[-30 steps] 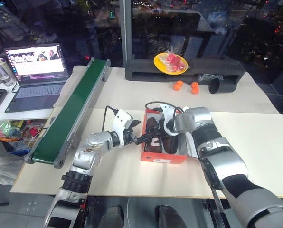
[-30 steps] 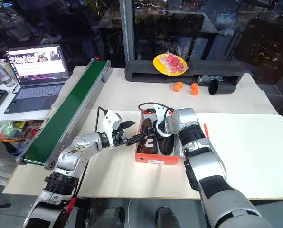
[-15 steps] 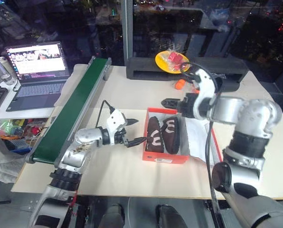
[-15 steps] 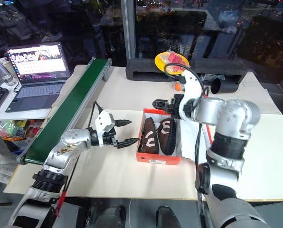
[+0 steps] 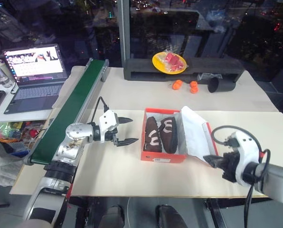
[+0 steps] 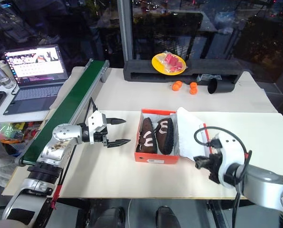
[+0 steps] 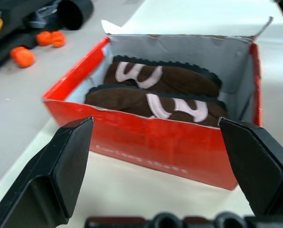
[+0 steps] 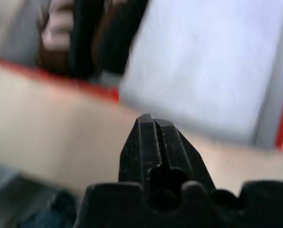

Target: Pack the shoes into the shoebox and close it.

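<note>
- shoebox (image 5: 164,154) sits mid-bench, red-orange, white inside; both shoes (image 5: 161,134) already in it, side by side, lying on their sides, soles facing right, head to tail.
- lid (image 5: 194,134) is not yet closed: it stands open on the box's right side, leaning outward, white underside facing up and left.
- Step in hand, as I read it: close the lid. Packing looks done.
- right tool (image 5: 212,161) is clenched, empty, near the front right corner of the box, just beside the lid's lower edge; can't tell if it touches.
- left tool (image 5: 127,130) is released, jaws wide, empty, hovering left of the box, apart from it, pointing at its left wall.
- Doing it well: get the right tool behind or under the lid's outer face and sweep it over toward the left; a push on the free edge should fold it at the hinge.
- Left tool could steady the left wall so the box doesn't slide on the bench (image 5: 117,175).
- Risk: light cardboard, box may skid or tip instead of the lid folding.
- Bench is pale, flat. Green conveyor (image 5: 72,109) along its left side.
- Far end: yellow plate (image 5: 170,63) on a black riser, small orange balls (image 5: 186,85), black cup (image 5: 221,85) on its side.
- Laptop (image 5: 34,71) open on a side desk at left; dark glass wall behind.
</note>
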Controlling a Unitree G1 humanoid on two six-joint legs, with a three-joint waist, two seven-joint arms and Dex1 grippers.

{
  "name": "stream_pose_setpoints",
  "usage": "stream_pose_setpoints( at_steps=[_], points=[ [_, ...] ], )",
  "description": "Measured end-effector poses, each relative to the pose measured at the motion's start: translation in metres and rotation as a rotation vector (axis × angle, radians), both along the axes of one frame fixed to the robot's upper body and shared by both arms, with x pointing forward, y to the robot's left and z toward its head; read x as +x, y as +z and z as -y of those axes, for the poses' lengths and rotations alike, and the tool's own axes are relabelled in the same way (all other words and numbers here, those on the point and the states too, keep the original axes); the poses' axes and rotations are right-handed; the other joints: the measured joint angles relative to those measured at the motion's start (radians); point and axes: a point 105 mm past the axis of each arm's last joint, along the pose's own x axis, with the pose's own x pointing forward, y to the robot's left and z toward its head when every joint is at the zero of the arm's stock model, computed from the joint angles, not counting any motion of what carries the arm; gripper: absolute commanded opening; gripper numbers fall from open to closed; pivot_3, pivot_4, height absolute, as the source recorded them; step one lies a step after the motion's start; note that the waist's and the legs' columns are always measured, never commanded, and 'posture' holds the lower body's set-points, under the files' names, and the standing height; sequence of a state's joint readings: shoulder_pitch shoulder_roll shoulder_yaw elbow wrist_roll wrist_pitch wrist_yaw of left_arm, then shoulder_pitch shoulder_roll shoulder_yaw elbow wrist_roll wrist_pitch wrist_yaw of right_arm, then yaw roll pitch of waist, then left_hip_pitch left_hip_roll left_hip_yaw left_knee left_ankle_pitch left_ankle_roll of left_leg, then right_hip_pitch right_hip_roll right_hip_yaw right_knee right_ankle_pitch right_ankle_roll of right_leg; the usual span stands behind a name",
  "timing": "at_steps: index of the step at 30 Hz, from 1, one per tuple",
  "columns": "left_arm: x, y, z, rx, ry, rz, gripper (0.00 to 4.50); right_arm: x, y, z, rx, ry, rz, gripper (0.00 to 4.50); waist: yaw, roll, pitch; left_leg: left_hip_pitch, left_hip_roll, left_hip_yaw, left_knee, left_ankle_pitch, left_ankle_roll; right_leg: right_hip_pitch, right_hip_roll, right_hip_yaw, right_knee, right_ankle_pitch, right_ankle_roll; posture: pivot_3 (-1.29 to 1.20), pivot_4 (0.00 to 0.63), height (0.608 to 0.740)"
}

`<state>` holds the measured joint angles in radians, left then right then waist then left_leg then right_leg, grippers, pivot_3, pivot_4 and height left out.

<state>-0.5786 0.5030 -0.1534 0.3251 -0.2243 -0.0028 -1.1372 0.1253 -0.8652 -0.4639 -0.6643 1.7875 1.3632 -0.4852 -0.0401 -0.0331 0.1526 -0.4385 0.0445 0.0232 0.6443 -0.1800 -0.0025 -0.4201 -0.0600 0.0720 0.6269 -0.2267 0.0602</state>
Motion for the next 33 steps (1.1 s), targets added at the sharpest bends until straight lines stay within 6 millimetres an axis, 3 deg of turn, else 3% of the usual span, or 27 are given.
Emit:
stream_pose_setpoints(
  at_steps=[4, 6, 10, 18, 25, 33],
  points=[
    [-0.001, -0.002, 0.007, -0.008, -0.023, -0.006, 4.50, -0.009, -0.036, -0.006, 0.047, -0.097, -0.137, 0.02, -0.004, -0.002, -0.001, 0.000, 0.000, 0.000, 0.002, 0.000, 0.000, 0.000, 0.000, 0.001, 0.000, 0.000, 0.000, 0.00, 0.150, 0.728],
    [-0.001, -0.003, 0.008, -0.005, -0.029, -0.008, 4.50, -0.002, -0.052, -0.006, 0.070, -0.187, -0.174, 0.02, -0.004, -0.002, -0.001, 0.000, 0.000, 0.001, 0.003, 0.001, 0.001, 0.000, 0.000, 0.002, 0.000, 0.000, 0.000, 0.00, 0.150, 0.728],
    [0.000, -0.003, 0.008, 0.000, -0.036, -0.009, 4.50, 0.021, -0.064, -0.004, 0.159, -0.331, -0.177, 0.02, -0.002, -0.002, -0.001, 0.000, 0.000, 0.001, 0.004, 0.001, 0.001, 0.000, 0.001, 0.002, 0.000, 0.000, 0.000, 0.00, 0.150, 0.728],
    [0.011, 0.006, -0.007, 0.022, 0.003, 0.007, 4.50, 0.063, -0.081, 0.025, 0.268, -0.653, -0.184, 0.02, 0.004, -0.002, -0.001, -0.001, 0.000, 0.001, 0.004, 0.001, 0.001, -0.001, 0.001, 0.002, 0.001, 0.000, 0.000, 0.00, 0.150, 0.728],
    [0.013, 0.012, -0.011, 0.022, 0.019, 0.034, 4.50, 0.093, -0.081, 0.043, 0.419, -0.887, -0.123, 0.02, 0.002, -0.002, -0.001, -0.001, 0.000, 0.001, 0.004, 0.001, 0.001, 0.000, 0.001, 0.002, 0.001, 0.000, 0.001, 0.00, 0.150, 0.728],
    [0.011, 0.015, -0.009, 0.022, 0.013, 0.041, 4.50, 0.131, -0.076, 0.074, 0.744, -1.242, 0.014, 0.02, -0.001, -0.002, -0.001, -0.001, 0.000, 0.001, 0.005, 0.001, 0.001, -0.001, 0.001, 0.002, 0.003, 0.001, 0.001, 0.00, 0.150, 0.728]
  ],
)
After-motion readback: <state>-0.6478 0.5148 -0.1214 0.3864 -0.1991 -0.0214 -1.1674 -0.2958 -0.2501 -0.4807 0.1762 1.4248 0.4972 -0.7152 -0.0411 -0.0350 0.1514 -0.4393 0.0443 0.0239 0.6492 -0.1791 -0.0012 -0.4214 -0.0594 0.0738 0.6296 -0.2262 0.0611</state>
